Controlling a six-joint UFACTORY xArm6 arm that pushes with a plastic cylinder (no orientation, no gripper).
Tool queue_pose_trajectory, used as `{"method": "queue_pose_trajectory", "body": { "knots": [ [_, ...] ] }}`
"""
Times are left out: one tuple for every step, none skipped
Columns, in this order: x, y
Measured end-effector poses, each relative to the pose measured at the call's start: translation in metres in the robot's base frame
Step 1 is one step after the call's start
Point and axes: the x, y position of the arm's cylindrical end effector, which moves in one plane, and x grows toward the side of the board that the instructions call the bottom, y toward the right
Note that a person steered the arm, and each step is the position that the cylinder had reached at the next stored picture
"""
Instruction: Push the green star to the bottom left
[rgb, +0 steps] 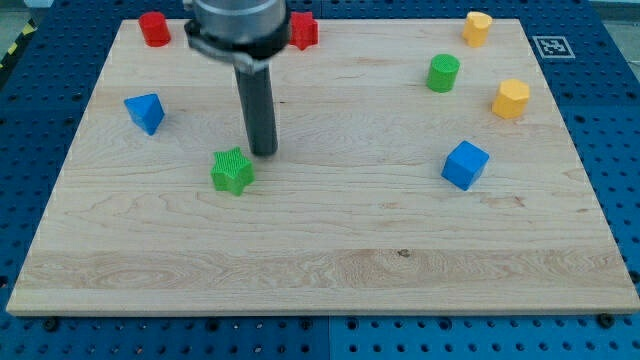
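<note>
The green star (232, 171) lies on the wooden board (320, 250), left of the middle. My tip (263, 153) rests on the board just to the upper right of the star, very close to it; I cannot tell whether they touch. The dark rod rises from the tip towards the view's top, where the arm's body hides part of the board's top edge.
A blue triangular block (146, 112) sits at the left. A red cylinder (154, 28) and a red star (303, 31) are at the top. A green cylinder (443, 73), two yellow blocks (477, 28) (511, 99) and a blue cube (465, 165) stand at the right.
</note>
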Motion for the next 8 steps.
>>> {"method": "queue_pose_trajectory", "body": {
  "knots": [
    [0.003, 0.0],
    [0.003, -0.007],
    [0.01, -0.036],
    [0.01, -0.063],
    [0.01, -0.076],
    [0.024, -0.081],
    [0.05, -0.09],
    [0.068, -0.105]
  ]
}}
